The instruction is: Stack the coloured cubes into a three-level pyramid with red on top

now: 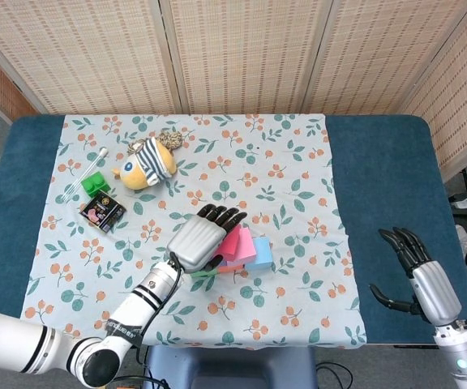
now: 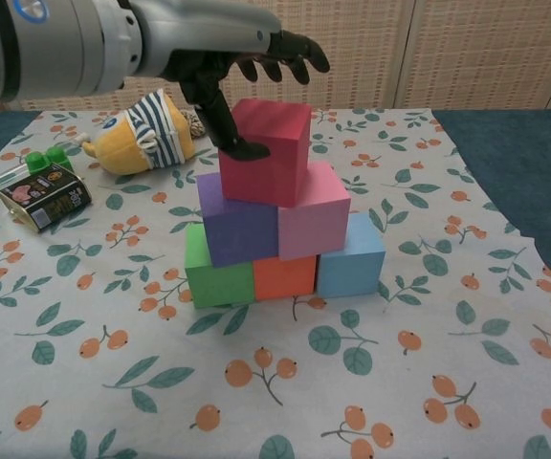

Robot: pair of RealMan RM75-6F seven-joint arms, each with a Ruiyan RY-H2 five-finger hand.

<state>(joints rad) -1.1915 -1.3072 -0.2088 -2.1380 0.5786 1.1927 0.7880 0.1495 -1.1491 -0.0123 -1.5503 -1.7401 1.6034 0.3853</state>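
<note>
A pyramid stands mid-cloth: green cube, orange cube and blue cube at the bottom, purple cube and pink cube above them, and the red cube on top. My left hand hovers over the red cube with its fingers spread above the top face. Its thumb hangs in front of the cube's near face; whether it touches is unclear. In the head view the left hand hides part of the stack. My right hand stays open over the table's right side.
A striped plush toy lies behind and left of the stack. A dark packet and small green bricks sit at the far left. The floral cloth covers the blue table.
</note>
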